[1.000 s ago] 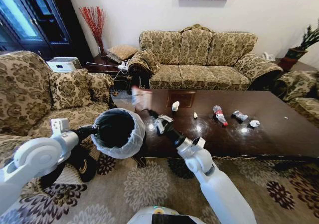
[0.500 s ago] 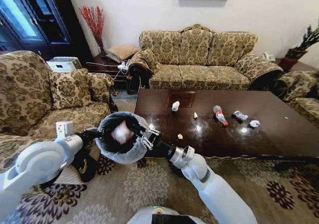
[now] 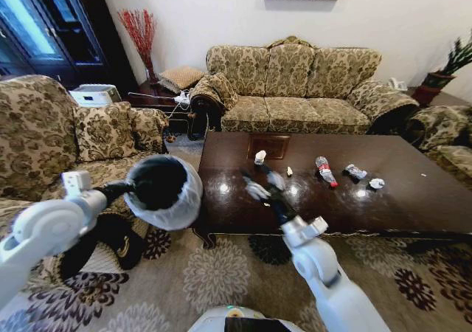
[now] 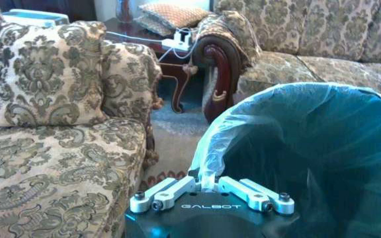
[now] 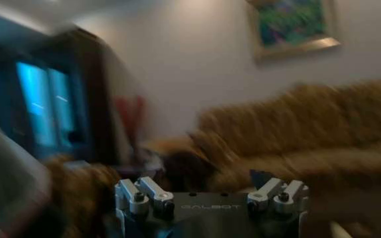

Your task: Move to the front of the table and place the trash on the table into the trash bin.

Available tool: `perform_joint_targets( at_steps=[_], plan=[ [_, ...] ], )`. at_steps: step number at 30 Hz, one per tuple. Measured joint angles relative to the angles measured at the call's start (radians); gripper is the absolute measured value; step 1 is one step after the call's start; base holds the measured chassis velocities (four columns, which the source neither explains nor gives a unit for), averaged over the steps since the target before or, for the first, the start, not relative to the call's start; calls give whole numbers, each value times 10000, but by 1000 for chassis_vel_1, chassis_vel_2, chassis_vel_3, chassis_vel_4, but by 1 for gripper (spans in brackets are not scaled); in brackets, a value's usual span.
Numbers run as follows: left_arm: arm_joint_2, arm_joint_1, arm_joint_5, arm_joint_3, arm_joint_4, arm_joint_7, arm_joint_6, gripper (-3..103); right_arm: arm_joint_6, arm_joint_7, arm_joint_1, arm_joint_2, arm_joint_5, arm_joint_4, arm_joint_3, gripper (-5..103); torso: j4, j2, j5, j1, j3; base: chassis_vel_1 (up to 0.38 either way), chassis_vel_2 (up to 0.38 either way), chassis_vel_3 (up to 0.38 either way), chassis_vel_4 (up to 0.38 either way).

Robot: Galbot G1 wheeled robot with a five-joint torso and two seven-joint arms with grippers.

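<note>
The round black trash bin point(image 3: 164, 190) with its whitish bag liner is held off the left end of the glossy dark brown wooden table point(image 3: 413, 199), its rim pinched by the left gripper point(image 4: 210, 194). Over the table's near left part the right gripper point(image 3: 265, 183) is seen, fingers spread wide and empty. Beyond it lie a crumpled white tissue, a clear plastic bottle with red label point(image 3: 323, 170), a silvery wrapper point(image 3: 355, 171) and crumpled white paper point(image 3: 377, 183). The light tissue could be pushed away if approached hastily.
</note>
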Motion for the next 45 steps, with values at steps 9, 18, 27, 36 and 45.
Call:
perform_joint_targets(
  at_steps=[9,18,27,36,45],
  plan=[
    [-226,-41,361,61,-388,135,-78,0,-539,603,162,484,-265,-2301,-22,100,2,0,-3,0,0,-4,-4,13,4],
    [-455,93,580,-22,-740,272,-137,0,-805,480,1649,1085,-650,-4322,-267,100,2,0,6,1,0,-73,-57,81,61],
    [-648,228,678,65,-1013,277,-160,0,-1009,61,2698,1552,-843,-5105,-566,100,5,0,-12,1,0,-23,-15,15,9],
    [-617,235,681,109,-1142,277,-176,0,-1807,-20,3230,1862,-1405,-5456,-763,87,2,-1,-5,2,0,0,0,0,0],
    [-546,199,672,146,-1126,279,-223,0,-2161,-30,3413,1923,-1665,-5643,-845,54,3,-1,-6,0,0,0,0,0,0]
  ],
)
